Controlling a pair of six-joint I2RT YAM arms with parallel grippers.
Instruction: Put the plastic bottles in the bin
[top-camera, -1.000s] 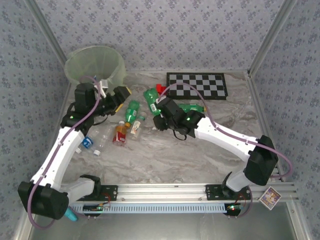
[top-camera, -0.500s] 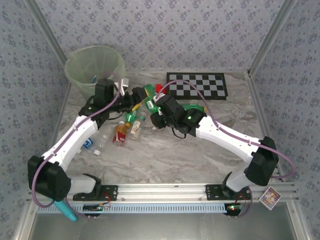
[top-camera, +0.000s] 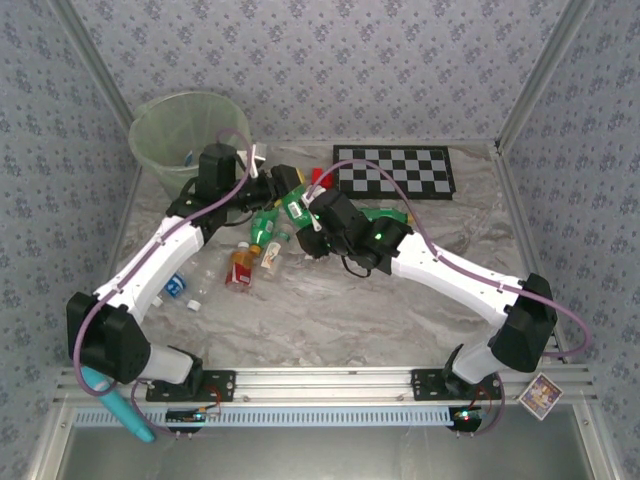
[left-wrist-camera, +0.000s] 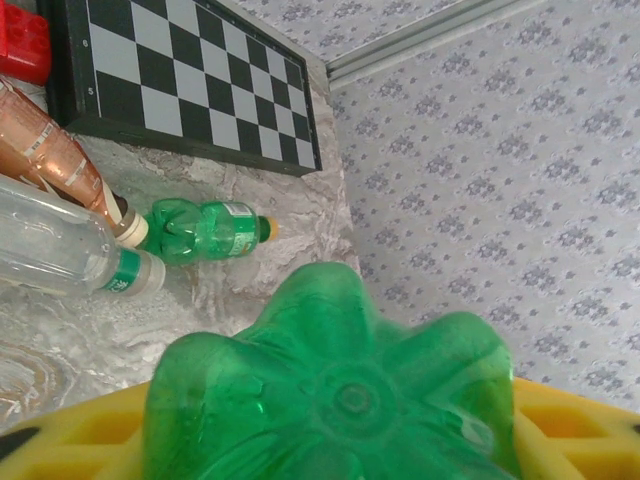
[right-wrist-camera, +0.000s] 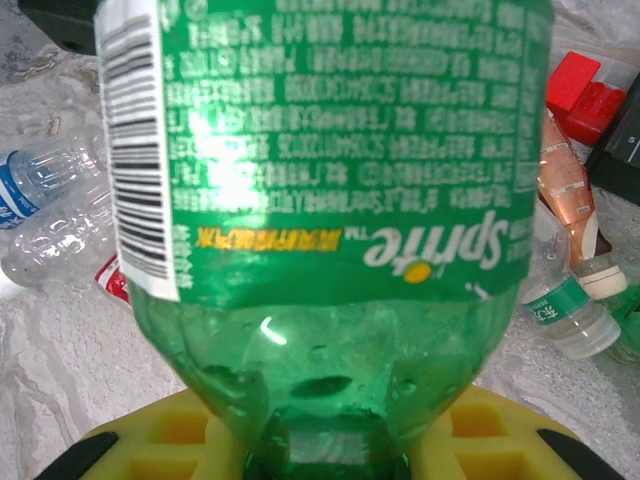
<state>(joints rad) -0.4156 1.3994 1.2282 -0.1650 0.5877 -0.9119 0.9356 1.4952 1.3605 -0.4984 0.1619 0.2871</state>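
A green Sprite bottle (top-camera: 293, 203) hangs between my two grippers just above the table's middle. My right gripper (top-camera: 312, 222) is shut on its neck, seen from below in the right wrist view (right-wrist-camera: 325, 455), with the label (right-wrist-camera: 330, 150) above. My left gripper (top-camera: 278, 188) has its yellow pads (left-wrist-camera: 70, 440) against the bottle's base (left-wrist-camera: 340, 400). The pale-green bin (top-camera: 150, 115) stands at the far left corner. More plastic bottles lie below the grippers: a green one (top-camera: 262, 226), an orange-red one (top-camera: 240, 268), a clear one (top-camera: 272, 253), and a blue-labelled one (top-camera: 175, 286).
A checkerboard (top-camera: 395, 172) lies at the far right, with a small red block (top-camera: 320, 177) at its left edge. Another green bottle (left-wrist-camera: 205, 230) lies beyond the right arm, next to a clear bottle (left-wrist-camera: 60, 250) and an orange-red bottle (left-wrist-camera: 50, 150).
My left arm swung right from beside the bin to the green bottle and its jaws closed in on the base. The right gripper kept its grip on the bottle, shifting slightly left.
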